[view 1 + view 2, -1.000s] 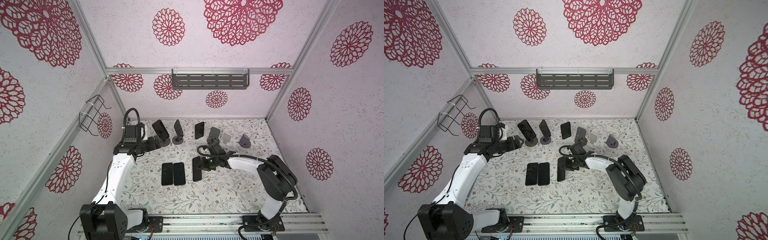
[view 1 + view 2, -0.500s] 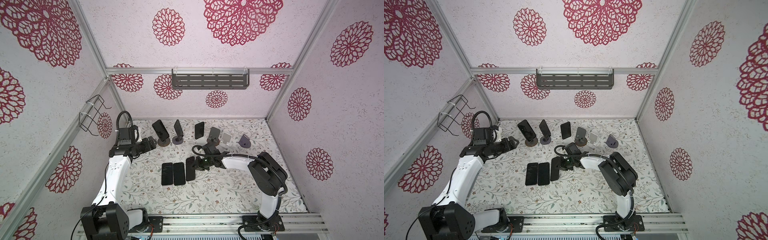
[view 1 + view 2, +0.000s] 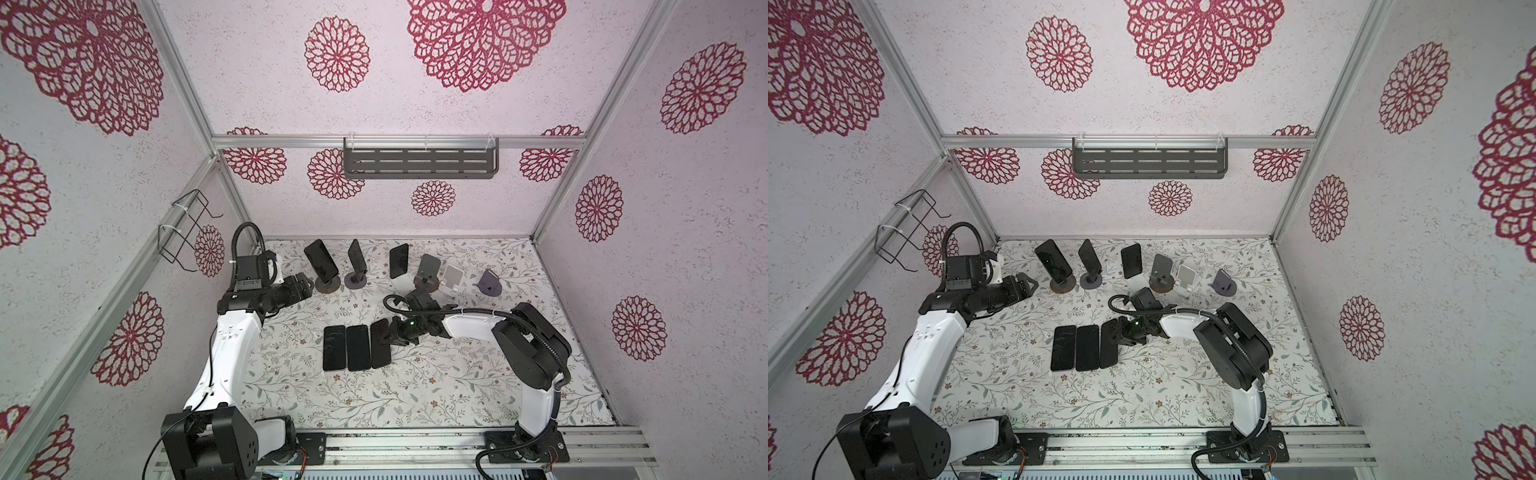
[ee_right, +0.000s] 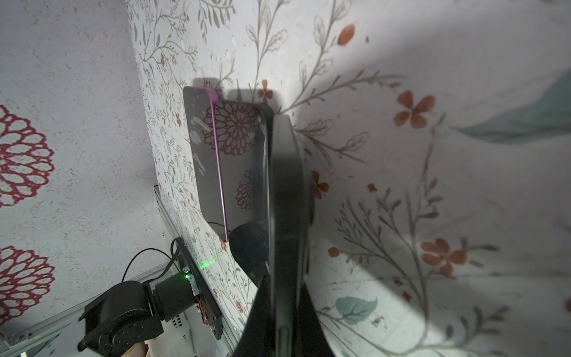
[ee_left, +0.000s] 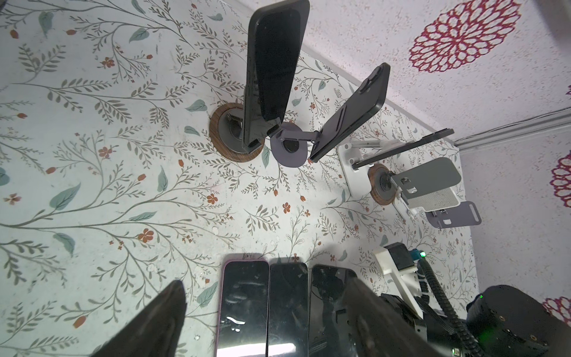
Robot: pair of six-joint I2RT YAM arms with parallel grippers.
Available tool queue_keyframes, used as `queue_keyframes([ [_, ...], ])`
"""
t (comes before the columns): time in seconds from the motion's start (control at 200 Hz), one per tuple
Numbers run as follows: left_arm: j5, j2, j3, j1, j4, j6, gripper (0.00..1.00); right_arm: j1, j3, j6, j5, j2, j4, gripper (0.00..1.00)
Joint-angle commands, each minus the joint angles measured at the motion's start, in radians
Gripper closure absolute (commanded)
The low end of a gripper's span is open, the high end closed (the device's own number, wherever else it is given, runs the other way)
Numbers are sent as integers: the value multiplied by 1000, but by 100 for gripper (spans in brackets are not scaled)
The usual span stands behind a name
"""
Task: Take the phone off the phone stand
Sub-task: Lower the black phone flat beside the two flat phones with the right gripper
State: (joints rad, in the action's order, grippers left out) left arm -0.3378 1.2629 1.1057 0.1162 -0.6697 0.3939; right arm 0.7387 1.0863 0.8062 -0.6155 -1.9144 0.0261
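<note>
- Right fingers (image 4: 253, 324) are pinching the held phone (image 4: 285, 185) near one end. It is showing edge-on between them in the right wrist view.
- In both top views the held phone is sitting third in a row, slightly angled. It is just beside the black phone (image 5: 287, 309), with the pink-edged phone (image 5: 242, 309) beyond. Cannot tell if it is touching the counter (image 3: 457, 395).
- Left fingers (image 5: 154, 321) are standing spread wide, gripping nothing. They are pointing toward the nearest standing phone (image 5: 272, 61) but staying apart from it.
- Phones: six slim slabs with glossy, smudged dark glass. Two are lying flat, one is being held, three are leaning on stands.
- Stands: six.
  - Three are carrying phones: wood-ringed round base (image 5: 216, 145), purple round base (image 5: 290, 154), white square base (image 5: 352, 182).
  - Three are sitting empty: grey plate (image 5: 429, 176), white perforated plate (image 5: 435, 201), purple plate (image 5: 457, 216).
- The counter is showing a matte floral print.
</note>
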Motion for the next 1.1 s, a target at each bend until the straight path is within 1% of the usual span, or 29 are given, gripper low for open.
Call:
queue_keyframes([
  [0.0,-15,4,0,12,22,-3,15,5,11,-21,24,-26,-38,100],
  [0.195,-21,9,-1,12,21,-2,15,5,34,-28,37,-48,-38,100],
  [0.375,-25,9,0,13,20,-3,15,4,63,-49,64,-70,-79,100],
  [0.626,-25,9,1,14,18,-4,15,4,58,-55,75,-68,-82,79],
  [0.746,-25,9,0,13,17,-4,15,4,50,-54,80,-70,-81,76],
  [1.091,-24,10,2,13,16,-8,14,5,43,-71,101,-60,-111,60],
])
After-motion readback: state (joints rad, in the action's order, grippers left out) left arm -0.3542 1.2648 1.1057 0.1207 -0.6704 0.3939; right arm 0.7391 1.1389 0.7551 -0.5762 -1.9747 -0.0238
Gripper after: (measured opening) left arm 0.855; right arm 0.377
